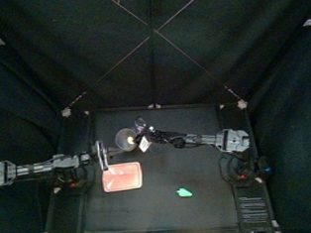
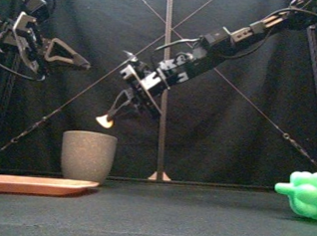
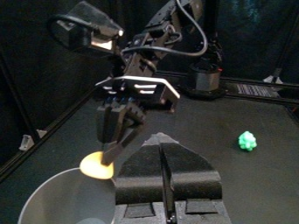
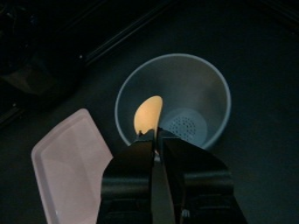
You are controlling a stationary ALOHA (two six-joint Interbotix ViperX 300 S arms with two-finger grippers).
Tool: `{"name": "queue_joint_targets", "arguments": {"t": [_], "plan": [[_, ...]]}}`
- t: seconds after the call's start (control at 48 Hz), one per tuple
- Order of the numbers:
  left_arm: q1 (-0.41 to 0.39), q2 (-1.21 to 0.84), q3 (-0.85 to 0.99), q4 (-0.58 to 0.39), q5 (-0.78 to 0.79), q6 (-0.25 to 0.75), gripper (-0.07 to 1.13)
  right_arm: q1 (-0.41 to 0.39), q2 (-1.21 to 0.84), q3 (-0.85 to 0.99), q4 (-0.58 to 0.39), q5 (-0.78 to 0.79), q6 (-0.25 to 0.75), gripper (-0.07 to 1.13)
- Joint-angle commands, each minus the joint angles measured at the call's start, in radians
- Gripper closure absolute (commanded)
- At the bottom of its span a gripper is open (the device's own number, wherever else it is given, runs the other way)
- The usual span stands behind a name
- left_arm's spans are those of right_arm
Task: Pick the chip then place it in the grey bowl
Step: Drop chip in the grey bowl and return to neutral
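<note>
— Start at the left. What is the left gripper point(image 3: 160, 144) doing?

— It hangs high on the left side, well above the table point(image 2: 183, 219) and apart from everything on it. In its own wrist view the two jaws lie pressed together with only a thin seam between them. They have hold of nothing.

— And below it?

— The pink tray point(image 2: 38, 185) lies flat at the left of the table. Just behind its right end stands the grey cup point(image 2: 89, 156), upright, with its mouth open.

— Any lettering on the cup?

— I see only speckles on its wall. Anything finer is too small to read.

— Where is the chip point(image 2: 106, 118)?

— In the air, right over the cup's mouth. It is a pale yellow oval hanging down from the right gripper point(image 2: 119, 103). Its lower edge is just above the rim and does not touch it. The right wrist view looks straight down past the chip into the cup, so the chip sits over the opening, not beside it.

— How does that gripper stand?

— The right arm reaches in from the right, past the middle, sloping down toward the left. Its jaws are closed tight on the chip's upper end and point downward.

— Anything further right?

— A knobbly green toy point(image 2: 304, 194) sits on the table near the front right, well apart from the cup, the tray and both arms.
</note>
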Motion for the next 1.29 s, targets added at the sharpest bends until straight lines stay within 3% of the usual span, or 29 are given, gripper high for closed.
{"name": "queue_joint_targets", "arguments": {"t": [0.021, 0.375, 0.625, 0.771, 1.042, 1.292], "plan": [[0.003, 0.002, -0.012, -0.002, 0.000, -0.002, 1.08, -0.008, 0.029, -0.089, 0.008, -0.015, 0.000, 0.57], [0.003, 0.002, -0.011, -0.002, 0.012, -0.003, 1.08, -0.008, 0.069, -0.133, -0.031, 0.037, -0.006, 0.38], [0.003, 0.002, -0.006, -0.002, 0.012, -0.003, 1.08, -0.002, -0.037, -0.046, -0.077, 0.006, -0.006, 0.37], [0.003, 0.002, -0.002, -0.002, 0.012, -0.005, 1.08, 0.009, -0.164, 0.112, -0.094, -0.071, -0.005, 0.37], [0.003, 0.002, -0.003, -0.003, 0.012, -0.002, 1.08, 0.066, -0.448, 0.546, -0.100, -0.419, -0.005, 0.41], [0.002, -0.002, -0.012, -0.003, -0.005, -0.005, 1.08, 0.161, -0.637, 0.867, -0.110, -0.683, -0.006, 0.68]]}}
